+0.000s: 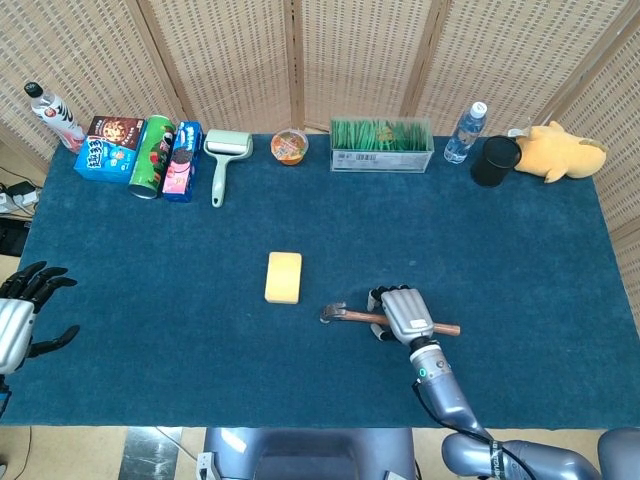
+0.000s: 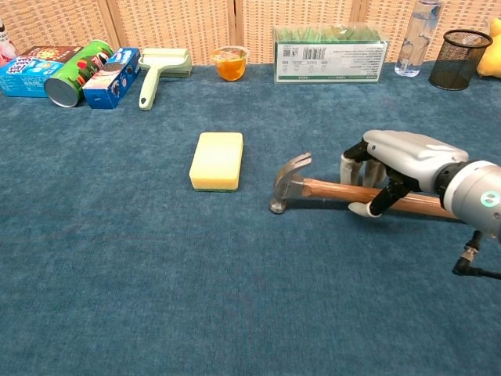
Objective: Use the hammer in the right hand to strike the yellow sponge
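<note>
The right robot hand (image 2: pixel 399 168) has its fingers curled around the hammer (image 2: pixel 344 192) handle, low over the counter (image 2: pixel 117 274); the sponge (image 2: pixel 217 160), at ten o'clock, looks unstruck. The left robot hand (image 1: pixel 22 310) is spread, empty.

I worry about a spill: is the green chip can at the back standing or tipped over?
Tipped over. The green chip can lies on its side between the snack boxes, round end facing the chest camera.

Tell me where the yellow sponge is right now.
The yellow sponge lies flat on the blue table near its middle, just left of the hammer head, untouched, in both views.
</note>
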Robot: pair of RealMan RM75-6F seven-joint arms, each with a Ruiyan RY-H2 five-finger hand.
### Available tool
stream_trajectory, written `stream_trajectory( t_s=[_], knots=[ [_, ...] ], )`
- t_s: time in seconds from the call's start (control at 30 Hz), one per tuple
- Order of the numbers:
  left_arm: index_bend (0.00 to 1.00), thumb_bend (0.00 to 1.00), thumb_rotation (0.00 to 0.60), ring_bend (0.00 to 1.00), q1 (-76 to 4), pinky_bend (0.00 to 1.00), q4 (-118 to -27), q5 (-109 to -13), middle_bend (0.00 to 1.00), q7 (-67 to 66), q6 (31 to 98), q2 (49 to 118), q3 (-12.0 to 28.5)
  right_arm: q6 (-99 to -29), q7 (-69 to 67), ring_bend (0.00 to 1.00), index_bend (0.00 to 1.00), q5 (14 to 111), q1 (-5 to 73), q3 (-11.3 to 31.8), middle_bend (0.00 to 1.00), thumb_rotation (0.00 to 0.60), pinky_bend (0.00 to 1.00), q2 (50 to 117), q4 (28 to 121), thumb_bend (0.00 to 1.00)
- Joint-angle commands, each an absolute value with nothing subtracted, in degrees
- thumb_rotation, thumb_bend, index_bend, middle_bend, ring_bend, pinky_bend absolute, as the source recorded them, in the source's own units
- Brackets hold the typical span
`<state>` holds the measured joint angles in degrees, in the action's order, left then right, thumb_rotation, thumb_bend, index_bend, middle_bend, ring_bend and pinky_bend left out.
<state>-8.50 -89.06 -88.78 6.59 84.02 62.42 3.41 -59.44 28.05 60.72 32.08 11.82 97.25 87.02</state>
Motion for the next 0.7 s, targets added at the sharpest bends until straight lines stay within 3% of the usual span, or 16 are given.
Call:
stream_trajectory(
  t_s=[0.03, 0.13, 0.2, 0.3, 0.4, 0.53, 0.7],
  knots=[
    [0.28, 0.24, 0.600, 0.11, -8.19, 0.14, -88.37, -88.44, 0.21, 7.29, 84.38, 62.48, 3.36, -58.41, 29.54, 0.57, 0.63, 58.85, 33.42, 12.21, 0.56, 0.600, 0.45, 98.40, 86.06, 0.37],
    [0.28, 0.24, 0.600, 0.11, -7.79, 0.14, -87.61, -88.05, 0.21, 8.12, 84.78, 62.40, 3.32, -58.19, 30.07, 0.75, 0.75, 57.31, 34.50, 13.02, 0.72, 0.600, 0.61, 99.73, 85.05, 0.30],
    [0.28, 0.24, 0.600, 0.11, -7.54, 0.14, -87.24, -87.89, 0.21, 8.56, 85.07, 62.30, 3.28, -58.37, 29.96, 0.89, 0.81, 57.21, 35.07, 13.44, 0.84, 0.600, 0.78, 100.50, 84.26, 0.27],
    [0.28, 0.24, 0.600, 0.11, -7.01, 0.14, -86.59, -87.40, 0.21, 9.33, 85.53, 62.11, 3.24, -59.56, 27.73, 1.00, 0.84, 59.02, 35.52, 14.15, 0.97, 0.600, 0.93, 101.85, 82.76, 0.25],
    [0.28, 0.24, 0.600, 0.11, -6.54, 0.14, -85.91, -86.98, 0.21, 10.04, 85.84, 61.98, 3.17, -60.85, 22.38, 1.00, 0.87, 62.14, 35.44, 15.20, 1.00, 0.600, 1.00, 102.49, 82.37, 0.25],
    [0.28, 0.24, 0.600, 0.11, -6.27, 0.14, -85.22, -86.70, 0.21, 10.84, 85.84, 62.10, 3.05, -62.02, 15.55, 1.00, 0.89, 66.09, 35.65, 16.63, 1.00, 0.600, 1.00, 102.20, 82.72, 0.25],
    [0.28, 0.24, 0.600, 0.11, -6.28, 0.14, -84.85, -87.23, 0.21, 11.34, 86.01, 62.36, 2.89, -58.58, 8.09, 1.00, 0.89, 61.35, 36.63, 21.21, 1.00, 0.600, 1.00, 101.28, 87.40, 0.25]
  ],
)
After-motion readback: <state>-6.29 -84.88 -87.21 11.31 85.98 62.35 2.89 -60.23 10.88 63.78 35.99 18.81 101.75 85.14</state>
